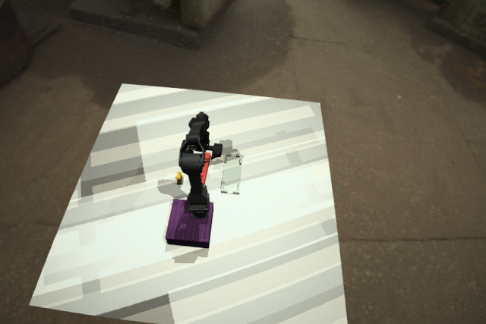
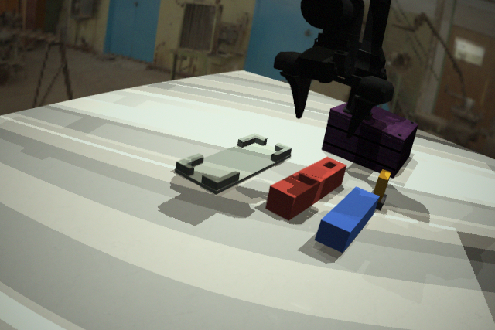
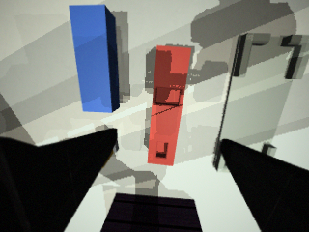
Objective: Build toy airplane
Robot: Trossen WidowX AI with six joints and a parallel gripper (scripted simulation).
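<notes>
Pale striped tabletop was noted, with worn blue doors at upper left and centre of the exterior frame. Gripper was spread wide, nothing held. Red fuselage, sockets up, was seen mid-frame in the wrist view, outside the cradle at right. Blue wing was placed upper left, unfitted. Fuselage pickup was judged in hand; centred lowering and closing across its narrow width were required next.
</notes>
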